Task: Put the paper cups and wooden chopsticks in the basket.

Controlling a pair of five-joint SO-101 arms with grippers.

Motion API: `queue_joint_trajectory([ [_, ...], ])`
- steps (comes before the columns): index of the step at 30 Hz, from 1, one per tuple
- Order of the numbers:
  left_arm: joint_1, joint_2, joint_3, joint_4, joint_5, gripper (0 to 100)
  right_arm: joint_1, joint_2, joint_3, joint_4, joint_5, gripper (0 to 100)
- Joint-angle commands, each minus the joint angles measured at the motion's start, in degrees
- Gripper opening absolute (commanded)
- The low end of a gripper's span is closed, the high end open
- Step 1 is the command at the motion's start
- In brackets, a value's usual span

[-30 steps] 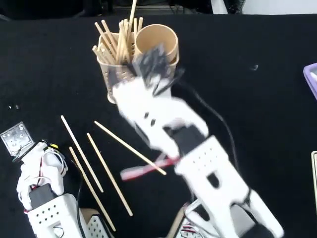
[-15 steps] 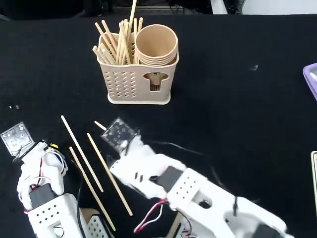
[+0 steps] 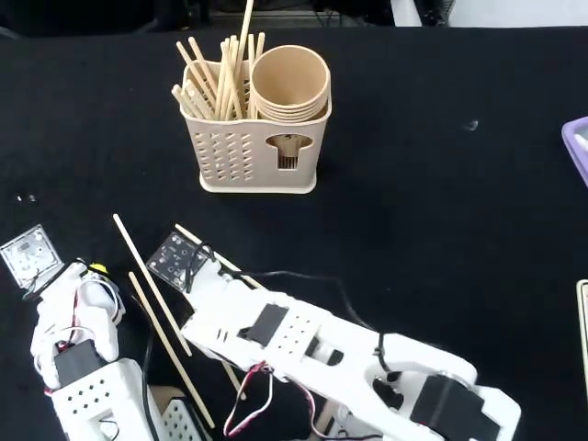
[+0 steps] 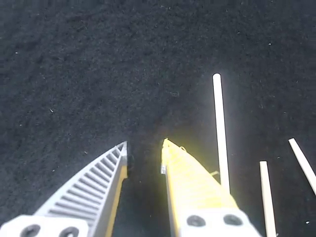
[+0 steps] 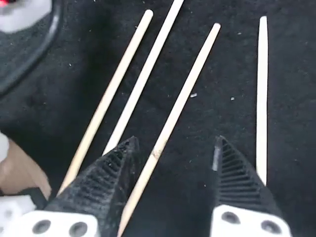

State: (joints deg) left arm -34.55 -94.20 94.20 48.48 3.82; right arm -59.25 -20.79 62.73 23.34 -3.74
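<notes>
A beige basket (image 3: 250, 152) stands at the back of the black table, with several wooden chopsticks (image 3: 216, 78) upright in one side and stacked paper cups (image 3: 290, 83) in the other. More chopsticks (image 3: 152, 285) lie loose at the front left. My right arm (image 3: 276, 335) stretches low across them. Its gripper (image 5: 173, 143) is open just above the cloth, and one loose chopstick (image 5: 182, 94) runs between the fingers. My left gripper (image 4: 144, 144) hovers over bare cloth beside a chopstick (image 4: 219, 133), a little open and holding nothing.
The left arm's base (image 3: 78, 367) sits at the front left corner, close to the loose chopsticks. A purple object (image 3: 577, 142) pokes in at the right edge. Bare cloth lies between the basket and the right arm.
My right arm has pulled back from the basket and swung down and left over the loose chopsticks. The left arm has not moved.
</notes>
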Motion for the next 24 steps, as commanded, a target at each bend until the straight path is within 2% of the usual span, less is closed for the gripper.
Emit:
queue_joint_trajectory([
  [1, 0.22, -0.53, -1.80, -1.14, 0.18, 12, -0.79, 1.98, -3.03, -0.26, -0.53, 33.8],
  [3, 0.22, -0.53, -1.80, -1.14, 0.18, 12, -0.88, 4.53, -4.09, -0.79, -0.35, 36.8],
  [6, 0.22, -0.53, -1.80, -1.14, 0.18, 12, -0.70, 9.45, -6.73, -0.79, -0.09, 36.0],
  [13, 0.22, -0.53, -1.80, -1.14, 0.18, 12, -0.62, 16.48, -15.25, 7.82, 0.26, 31.6],
  [16, 0.22, -0.53, -1.80, -1.14, 0.18, 12, -0.62, 17.10, -15.78, 8.44, 5.54, 23.0],
  [20, 0.22, -0.53, -1.80, -1.14, 0.18, 12, -0.53, 17.10, -15.78, 8.44, 10.20, 0.7],
  [22, 0.22, -0.53, -1.80, -1.14, 0.18, 12, -0.53, 17.10, -15.78, 8.79, 10.90, 3.4],
  [24, 0.22, -0.53, -1.80, -1.14, 0.18, 12, 0.53, 17.01, -15.87, 8.79, 10.90, 0.9],
])
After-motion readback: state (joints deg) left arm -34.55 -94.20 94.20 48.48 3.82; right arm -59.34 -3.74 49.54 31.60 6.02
